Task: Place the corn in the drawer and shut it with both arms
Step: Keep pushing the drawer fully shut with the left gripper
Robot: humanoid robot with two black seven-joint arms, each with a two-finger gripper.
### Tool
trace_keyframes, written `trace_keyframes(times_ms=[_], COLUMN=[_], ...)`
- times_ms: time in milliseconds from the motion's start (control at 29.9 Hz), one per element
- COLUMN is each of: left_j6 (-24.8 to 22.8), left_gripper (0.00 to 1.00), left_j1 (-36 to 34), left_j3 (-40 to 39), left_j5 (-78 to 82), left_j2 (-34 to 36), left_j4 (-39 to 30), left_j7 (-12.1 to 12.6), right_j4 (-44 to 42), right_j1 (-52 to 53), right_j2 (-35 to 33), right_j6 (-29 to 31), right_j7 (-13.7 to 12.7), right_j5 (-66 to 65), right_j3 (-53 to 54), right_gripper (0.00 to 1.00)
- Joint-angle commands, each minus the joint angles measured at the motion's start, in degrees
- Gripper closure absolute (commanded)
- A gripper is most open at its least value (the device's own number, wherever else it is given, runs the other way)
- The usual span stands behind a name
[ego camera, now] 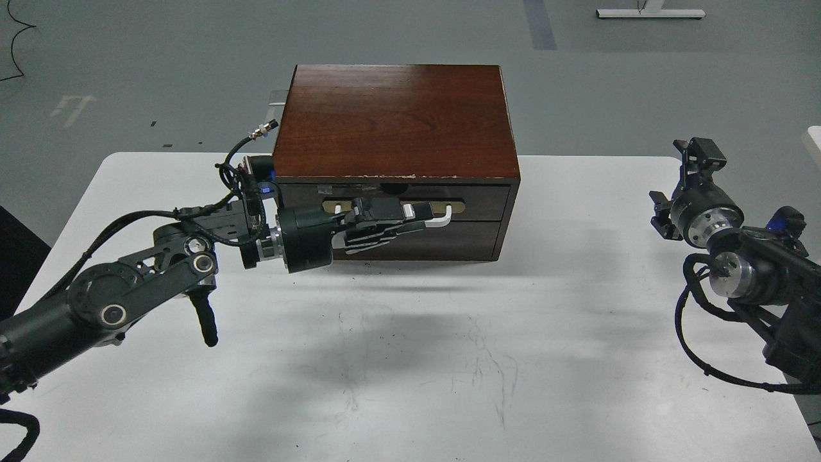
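The drawer sits shut, its dark front flush with the reddish-brown cabinet. The tan plate and the right end of the white bar handle show. The corn is not in view. My left gripper is right in front of the drawer front, over the left part of the handle. Its fingers are spread one above the other and hold nothing that I can see. My right gripper hovers empty at the right side of the table, far from the cabinet, with its fingers apart.
The cabinet stands at the back middle of the white table. The plain dark lower panel is below the drawer. My right arm's cables hang over the table's right edge. Grey floor lies beyond.
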Motion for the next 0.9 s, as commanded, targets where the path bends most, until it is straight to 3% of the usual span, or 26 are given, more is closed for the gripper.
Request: trace_keyframes(times_ms=[0, 100, 134, 200, 334, 367, 401, 434, 534, 668, 868], left_j6=[-0.01, -0.01, -0.01, -0.01, 3.27, 3.64, 3.73, 3.73, 3.12, 3.91, 5.93], left_gripper=[0.01, 0.01, 0.02, 0.01, 0.01, 0.01, 0.01, 0.01, 0.01, 0.01, 0.01], left_j1=[-0.96, -0.79, -0.61, -0.17, 2.62, 4.38, 4.92, 6.06, 9.13, 10.20, 9.94], left_j3=[-5.40, -13.58, -16.12, -16.76, -16.76, -16.85, -16.85, -16.76, -16.85, -16.85, -18.25], left_j5=[-5.42, -11.57, -15.33, -20.18, -29.40, -32.56, -34.51, -38.01, -43.55, -46.13, -46.22], left_j2=[5.60, 6.67, 6.84, 7.20, 9.21, 9.48, 9.48, 9.57, 9.83, 9.22, 7.64], left_j4=[-3.65, 0.03, 4.04, 10.57, 20.75, 23.83, 25.43, 28.14, 29.92, 29.92, 28.09], left_j7=[-0.01, -0.01, -0.01, -0.01, -0.01, 4.82, 8.26, 15.09, 23.73, 23.86, 21.13], right_j4=[-0.76, -0.50, 0.20, 1.17, 2.57, 3.45, 3.89, 4.42, 4.51, 4.51, 4.68], right_j1=[0.24, 0.42, 0.59, 1.03, 2.00, 2.00, 2.00, 1.91, 1.91, 2.00, 2.18], right_j2=[0.44, 0.53, 0.53, 0.61, 0.70, 0.70, 0.70, 0.70, 1.05, 4.13, 5.10], right_j6=[-0.01, -0.01, 0.16, 1.74, 6.66, 7.54, 7.72, 7.72, 7.72, 7.37, 7.37], right_j7=[-0.01, 0.17, 0.78, 3.14, 11.30, 13.50, 13.93, 13.93, 13.93, 13.93, 13.93], right_j5=[0.00, 0.00, 0.00, -0.09, -0.09, -0.09, -0.09, -0.09, -0.09, -0.09, 0.00], right_j3=[0.00, 0.00, -0.08, 0.09, 0.09, 0.09, 0.09, 0.09, 0.09, 0.09, 0.35], right_gripper=[0.00, 0.00, 0.00, 0.00, 0.00, 0.00, 0.00, 0.00, 0.00, 0.00, 0.00])
